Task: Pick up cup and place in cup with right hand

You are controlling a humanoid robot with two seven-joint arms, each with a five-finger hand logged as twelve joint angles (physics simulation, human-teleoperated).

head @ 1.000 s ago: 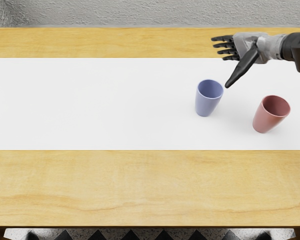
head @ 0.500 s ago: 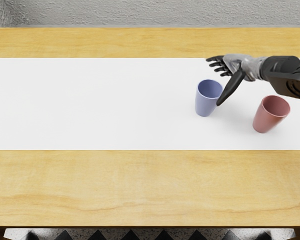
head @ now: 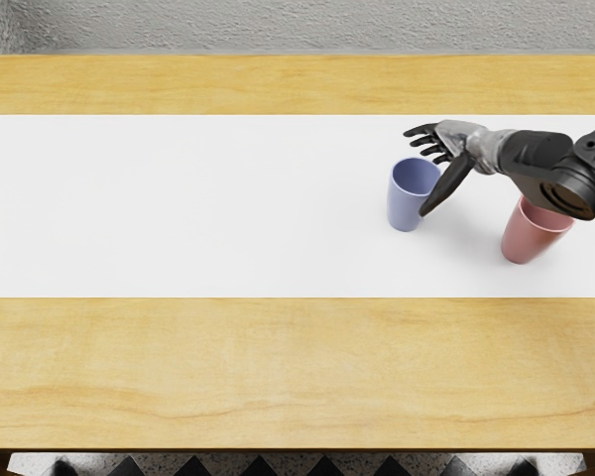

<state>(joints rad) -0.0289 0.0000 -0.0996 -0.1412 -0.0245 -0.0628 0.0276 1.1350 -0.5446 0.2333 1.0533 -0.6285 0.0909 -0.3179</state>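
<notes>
The fingers of the right hand (head: pixel 444 149) are spread and hold nothing, the thumb overlapping the blue tapered plastic-looking cup (head: pixel 407 203); that cup stands upright on the white rectangular mat (head: pixel 198 208); the red tapered cup (head: pixel 528 236) stands nearby, partly behind the black forearm (head: pixel 550 164).

A simulated robot work area, its room type impossible to tell, centers on a broad table of yellow grained wood (head: pixel 278 377) crossed by a flat white band (head: pixel 178 208); a grey-and-black mechanical right hand (head: pixel 461 141) extends over it. A rough grey surface (head: pixel 278 28) lies past the far edge; a speckled pale surface with black pointed shapes (head: pixel 94 462) shows below the near edge.
</notes>
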